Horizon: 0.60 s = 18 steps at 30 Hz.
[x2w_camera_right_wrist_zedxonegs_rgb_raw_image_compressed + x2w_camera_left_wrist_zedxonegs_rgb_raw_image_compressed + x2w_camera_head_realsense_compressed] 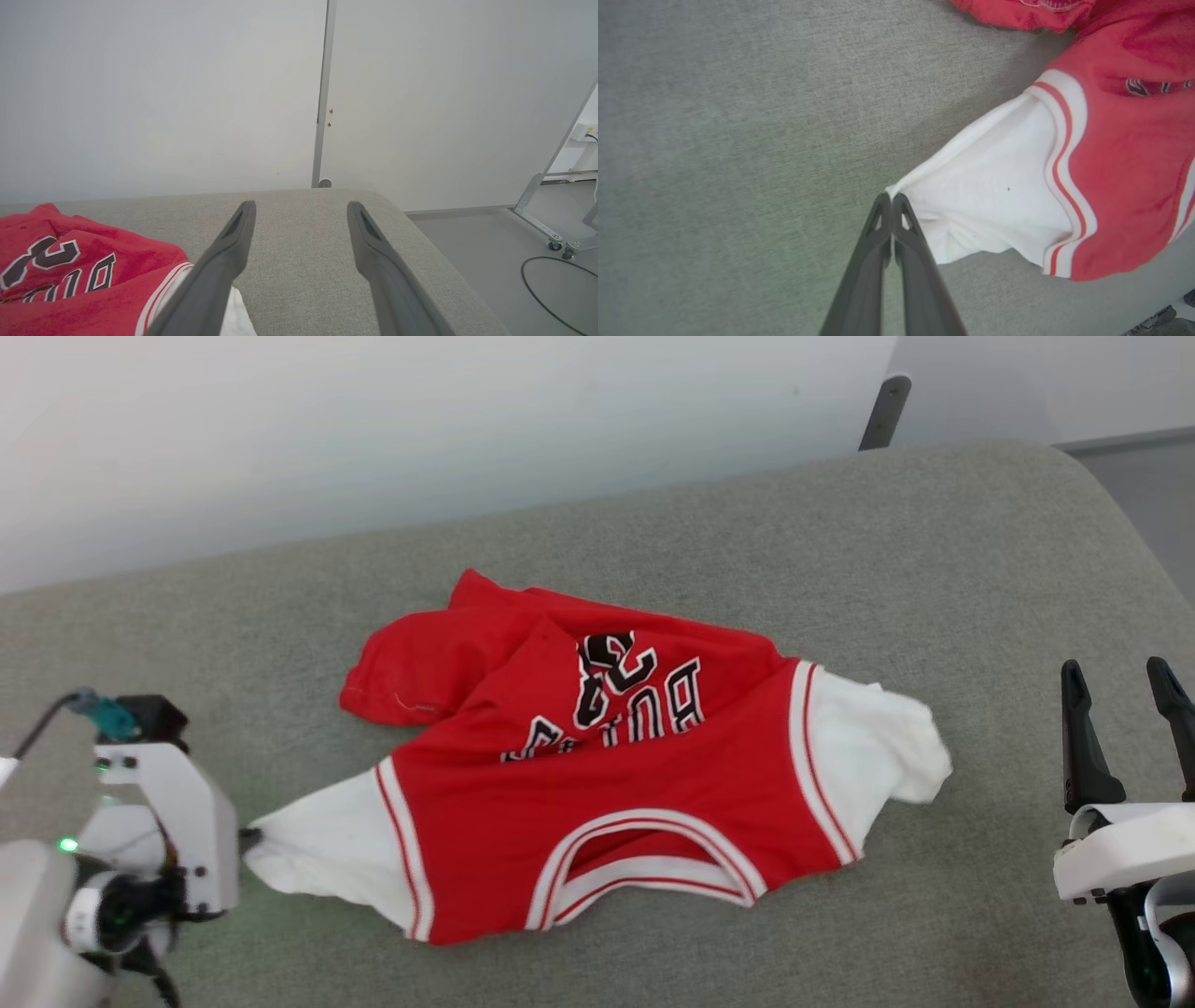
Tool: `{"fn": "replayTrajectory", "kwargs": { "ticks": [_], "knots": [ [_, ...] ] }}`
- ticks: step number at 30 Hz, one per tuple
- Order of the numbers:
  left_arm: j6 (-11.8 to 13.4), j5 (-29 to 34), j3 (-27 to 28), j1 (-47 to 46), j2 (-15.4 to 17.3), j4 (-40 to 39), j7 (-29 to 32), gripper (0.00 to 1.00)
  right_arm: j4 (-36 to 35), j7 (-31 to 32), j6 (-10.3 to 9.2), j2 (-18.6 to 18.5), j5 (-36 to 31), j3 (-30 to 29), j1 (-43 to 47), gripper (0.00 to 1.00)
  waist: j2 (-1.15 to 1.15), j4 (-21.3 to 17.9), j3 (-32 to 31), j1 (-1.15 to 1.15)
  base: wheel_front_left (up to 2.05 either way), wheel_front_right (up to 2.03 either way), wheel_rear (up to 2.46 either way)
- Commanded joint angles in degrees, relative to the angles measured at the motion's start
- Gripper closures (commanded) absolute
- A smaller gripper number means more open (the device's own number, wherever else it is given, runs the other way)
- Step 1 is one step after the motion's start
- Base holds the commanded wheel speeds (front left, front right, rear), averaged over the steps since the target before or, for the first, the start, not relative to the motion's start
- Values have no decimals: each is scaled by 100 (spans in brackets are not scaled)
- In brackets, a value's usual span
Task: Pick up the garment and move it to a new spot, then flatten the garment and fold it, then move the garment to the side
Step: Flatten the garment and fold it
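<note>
The garment (607, 784) is a red jersey with white sleeves and black lettering, lying crumpled on the grey cushion with its neck hole toward me and its lower part folded over at the back. My left gripper (250, 840) is at the tip of the garment's left white sleeve. In the left wrist view its fingers (892, 198) are pressed together on the sleeve's corner (994, 186), which is drawn out to a point. My right gripper (1120, 677) stands open to the right of the other sleeve, clear of the cloth, with nothing between its fingers (301, 210).
The grey upholstered surface (934, 551) ends at a rounded right edge, with floor beyond. A white wall panel (163, 93) with a metal post (322, 93) stands behind. A wheeled metal frame (551, 228) and a black cable (546, 289) are on the floor at right.
</note>
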Motion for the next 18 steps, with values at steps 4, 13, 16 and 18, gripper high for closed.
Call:
{"fn": "replayTrajectory", "kwargs": {
  "ticks": [4,13,16,18],
  "knots": [
    [112,178,80,127,444,-289,106,100,-64,74,-6,-56,-6,35,111,0,0,86,-120,0,0,0,0],
    [309,279,94,387,706,-554,193,100,-113,148,-6,-73,45,55,196,0,0,102,-166,0,0,0,0],
    [307,243,61,515,582,-443,69,100,-114,166,-7,-42,38,81,207,0,0,89,-152,0,0,0,0],
    [268,252,34,545,499,-320,-64,100,-115,172,-6,-28,42,98,191,0,0,75,-132,0,0,0,0]
  ]
}}
